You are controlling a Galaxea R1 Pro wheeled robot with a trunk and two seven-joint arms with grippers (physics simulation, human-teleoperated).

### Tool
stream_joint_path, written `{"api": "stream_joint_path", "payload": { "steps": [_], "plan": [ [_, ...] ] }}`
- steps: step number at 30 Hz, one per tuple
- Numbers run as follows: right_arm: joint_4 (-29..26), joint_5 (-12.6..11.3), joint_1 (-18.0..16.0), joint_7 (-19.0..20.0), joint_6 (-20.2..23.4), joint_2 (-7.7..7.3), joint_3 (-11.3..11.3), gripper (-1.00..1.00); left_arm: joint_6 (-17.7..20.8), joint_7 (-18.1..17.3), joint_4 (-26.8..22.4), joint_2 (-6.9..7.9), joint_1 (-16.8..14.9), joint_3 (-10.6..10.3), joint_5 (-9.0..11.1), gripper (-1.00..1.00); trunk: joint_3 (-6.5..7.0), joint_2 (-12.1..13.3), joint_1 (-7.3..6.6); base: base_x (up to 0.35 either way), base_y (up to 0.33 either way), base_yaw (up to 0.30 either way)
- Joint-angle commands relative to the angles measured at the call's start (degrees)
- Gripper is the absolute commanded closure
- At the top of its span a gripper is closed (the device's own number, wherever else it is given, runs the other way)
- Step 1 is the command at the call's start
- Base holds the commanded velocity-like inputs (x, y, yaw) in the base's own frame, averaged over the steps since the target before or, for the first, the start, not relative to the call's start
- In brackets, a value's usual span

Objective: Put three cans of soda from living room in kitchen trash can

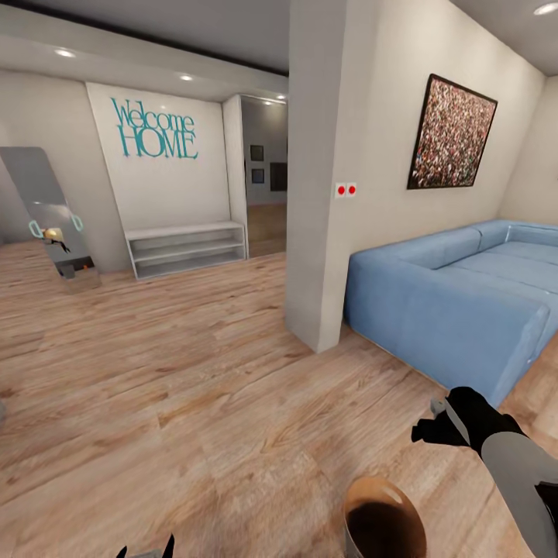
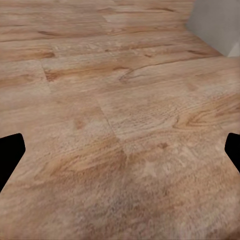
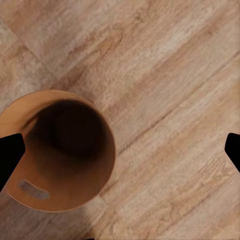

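The tash can (image 3: 60, 155) looks light and stiff, likely to tip if nudged, so I would pinch its rim by the slot handle (image 3: 33, 189). It stands upright on the plank floor (image 3: 170, 75) directly below my right gripper (image 3: 120, 150), which hangs wide open, empty. My left gripper (image 2: 120, 150) is equally open, holding nothing.

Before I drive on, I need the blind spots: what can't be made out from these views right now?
- The trash can: head view, cut off by the bottom edge; in the right wrist view its dark bottom can't be read for contents.
- Left claw: head view, only fingertip points above the bottom edge.
- Blue sofa: head view, its right end cut by the frame edge.
- Doorway: room beyond too small to read.
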Motion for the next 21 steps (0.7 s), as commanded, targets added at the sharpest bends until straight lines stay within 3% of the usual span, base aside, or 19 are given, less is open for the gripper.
{"api": "stream_joint_path", "payload": {
  "steps": [1, 21],
  "plan": [
    [0.0, -0.01, 0.0, 0.03, -0.22, 0.01, 0.03, -1.0, 0.0, 0.0, 0.03, 0.0, 0.0, -0.01, 0.0, -1.0, -0.18, -0.42, 0.23, 0.0, 0.0, 0.0],
    [0.09, -0.03, 0.0, 0.01, -0.63, 0.01, 0.08, -1.0, 0.0, 0.02, 0.01, 0.0, 0.0, -0.02, 0.0, -1.0, -3.77, -8.44, 4.62, 0.0, 0.0, 0.0]
  ]
}}
